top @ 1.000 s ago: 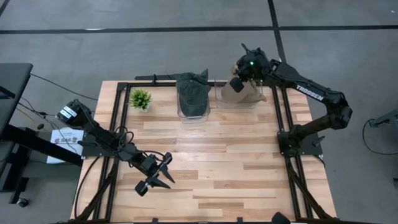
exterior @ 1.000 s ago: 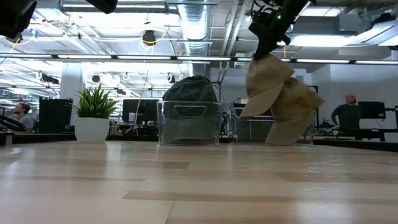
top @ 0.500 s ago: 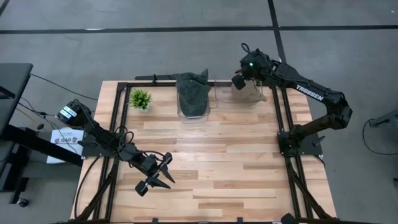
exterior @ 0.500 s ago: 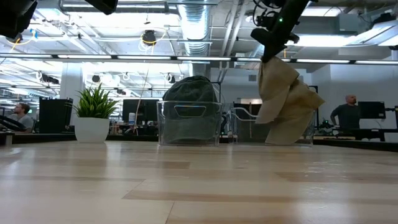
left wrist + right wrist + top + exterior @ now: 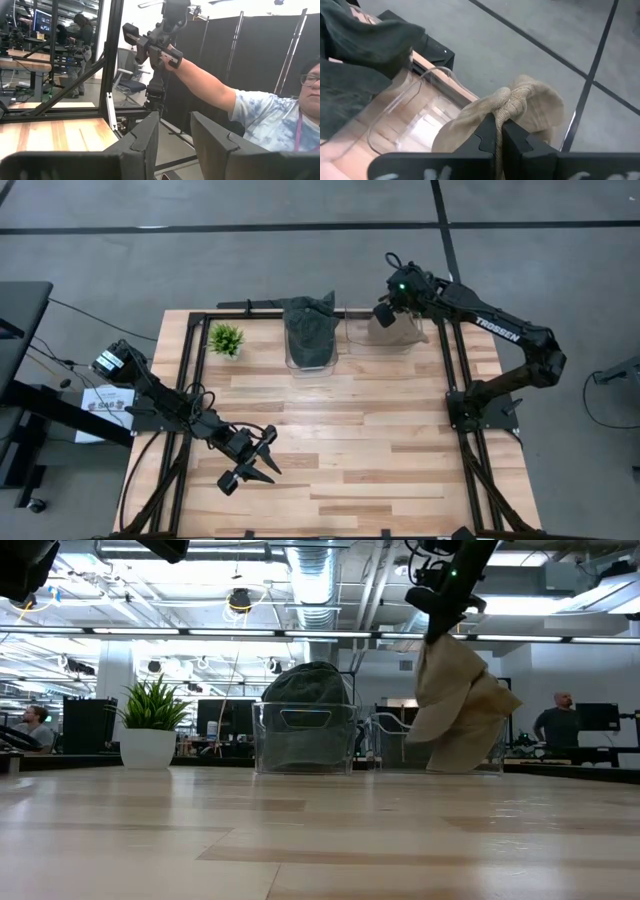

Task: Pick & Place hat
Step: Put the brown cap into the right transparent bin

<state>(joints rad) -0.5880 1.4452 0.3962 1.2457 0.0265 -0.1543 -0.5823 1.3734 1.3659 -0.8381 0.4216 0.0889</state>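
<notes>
From above: right claw [image 5: 384, 313] spotted at the far edge of the table [image 5: 350, 430], pinched tight on the tan hat [image 5: 402, 330], poised over a clear bin [image 5: 362, 332]; second bin [image 5: 310, 348] just beside it, stuffed with a dark green hat [image 5: 310, 325]; small plant [image 5: 226, 338] off toward the left; left claw [image 5: 258, 463] parked well apart at the near left, fingers partly spread, holding nothing. From table level: tan hat [image 5: 455, 700] seen hanging straight down below the right claw [image 5: 436, 620], long axis upright, lower folds sunk behind the clear bin's wall [image 5: 395, 745]; green hat [image 5: 305, 715] mounded in its bin. Through the left wrist: only its own dark fingers [image 5: 142, 142] apart, a person's outstretched arm [image 5: 205, 90] beyond the table. Through the right wrist: fingers [image 5: 485, 142] clamped together on a bunched knot of tan cloth [image 5: 512, 102], the clear bin's rim [image 5: 395, 115] directly beneath. Judged: right arm plainly the nearer; drop lying straight down.
</notes>
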